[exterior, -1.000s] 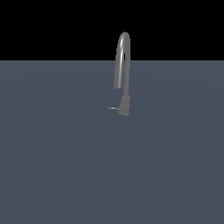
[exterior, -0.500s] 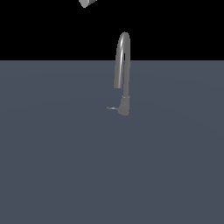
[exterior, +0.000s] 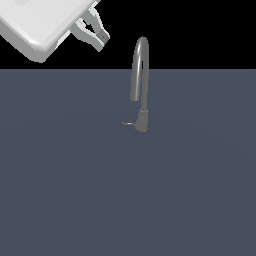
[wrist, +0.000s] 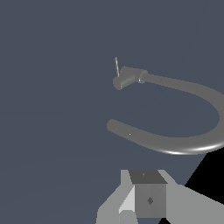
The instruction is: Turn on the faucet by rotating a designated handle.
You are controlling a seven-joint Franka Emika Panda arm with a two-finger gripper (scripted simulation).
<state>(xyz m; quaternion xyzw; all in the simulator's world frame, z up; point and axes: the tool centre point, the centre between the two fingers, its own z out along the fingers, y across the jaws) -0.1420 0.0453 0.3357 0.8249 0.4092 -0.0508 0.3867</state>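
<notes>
The grey gooseneck faucet (exterior: 141, 75) stands on the dark floor, its thicker base at the bottom. The thin handle (exterior: 129, 123) sticks out from the base toward the exterior view's left. My gripper (exterior: 103, 42) hangs high up, above and to the exterior view's left of the spout's arch, well clear of the faucet. Its fingers look closed together with nothing between them. In the wrist view the faucet (wrist: 183, 146) lies ahead of the gripper (wrist: 140, 205), with the handle (wrist: 117, 66) as a thin pin beyond the base.
The white arm link (exterior: 40, 25) fills the exterior view's upper left corner. A flat dark grey floor (exterior: 128, 200) surrounds the faucet, with a black backdrop above it.
The arm has come into the exterior view from the top, and now its hand and fingers show large at the upper left. The faucet and handle have not moved.
</notes>
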